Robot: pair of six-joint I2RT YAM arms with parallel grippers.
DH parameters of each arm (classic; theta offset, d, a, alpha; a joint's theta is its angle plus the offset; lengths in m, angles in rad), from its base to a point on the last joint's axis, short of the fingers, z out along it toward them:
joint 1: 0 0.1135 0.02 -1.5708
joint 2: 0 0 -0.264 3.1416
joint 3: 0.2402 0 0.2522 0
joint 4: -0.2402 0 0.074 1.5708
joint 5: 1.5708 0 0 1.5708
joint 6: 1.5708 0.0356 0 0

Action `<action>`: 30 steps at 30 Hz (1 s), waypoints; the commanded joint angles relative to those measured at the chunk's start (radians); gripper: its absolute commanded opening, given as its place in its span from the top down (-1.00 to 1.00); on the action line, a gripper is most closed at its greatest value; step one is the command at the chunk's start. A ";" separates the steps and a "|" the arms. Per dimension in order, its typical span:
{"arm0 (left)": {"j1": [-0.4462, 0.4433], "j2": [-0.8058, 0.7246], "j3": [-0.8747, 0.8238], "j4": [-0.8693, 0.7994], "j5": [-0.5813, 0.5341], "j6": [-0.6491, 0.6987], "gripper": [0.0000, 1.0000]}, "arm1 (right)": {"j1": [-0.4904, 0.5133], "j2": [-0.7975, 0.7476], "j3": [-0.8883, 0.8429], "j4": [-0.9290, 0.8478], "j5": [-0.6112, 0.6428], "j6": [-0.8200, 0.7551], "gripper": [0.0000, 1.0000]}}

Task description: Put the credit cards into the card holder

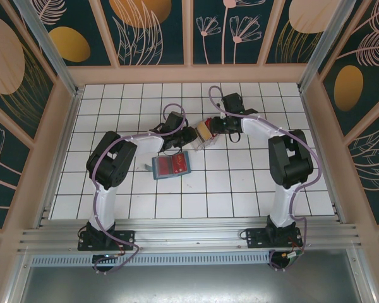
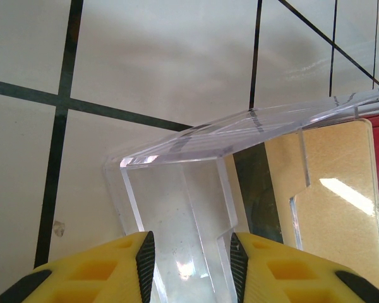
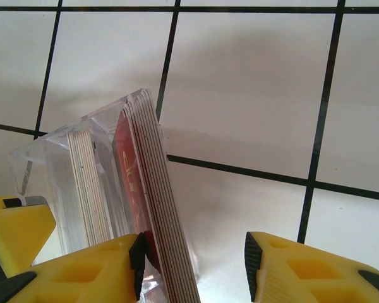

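Floor [image 1: 240, 183]: white tiles, dark grout.
Walls [image 1: 151, 31]: dark floral panels.
Left gripper [image 2: 189, 259]: grasping clear tray [image 2: 177, 202].
Right gripper [image 3: 192, 265]: released, straddling credit cards [image 3: 170, 208].

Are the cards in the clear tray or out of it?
In: the cards stand on edge inside the clear tray, one red.

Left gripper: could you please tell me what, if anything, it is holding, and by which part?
The left gripper appears to clamp the clear plastic tray by its near end, one finger on each side.
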 commanded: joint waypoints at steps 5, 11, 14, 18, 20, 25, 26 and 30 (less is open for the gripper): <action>0.002 0.002 -0.044 -0.082 -0.008 -0.007 0.23 | -0.010 -0.050 0.017 -0.021 0.018 -0.016 0.19; 0.001 0.001 -0.048 -0.078 -0.007 -0.011 0.23 | -0.009 -0.071 0.011 -0.025 0.029 -0.019 0.24; 0.002 0.004 -0.046 -0.076 -0.006 -0.013 0.23 | -0.010 -0.074 0.017 -0.030 0.026 -0.020 0.28; 0.001 0.000 -0.046 -0.078 -0.007 -0.012 0.23 | -0.009 -0.070 0.019 -0.030 0.015 -0.021 0.38; 0.001 0.000 -0.047 -0.078 -0.007 -0.011 0.23 | -0.009 -0.066 0.018 -0.031 0.011 -0.022 0.39; 0.001 0.004 -0.049 -0.075 -0.003 -0.014 0.23 | -0.004 -0.062 0.012 -0.027 -0.017 -0.026 0.11; 0.001 0.004 -0.049 -0.073 -0.001 -0.014 0.23 | 0.000 -0.058 0.013 -0.027 -0.022 -0.027 0.06; 0.001 0.006 -0.043 -0.075 -0.001 -0.015 0.23 | 0.005 -0.030 0.028 -0.040 -0.026 -0.033 -0.01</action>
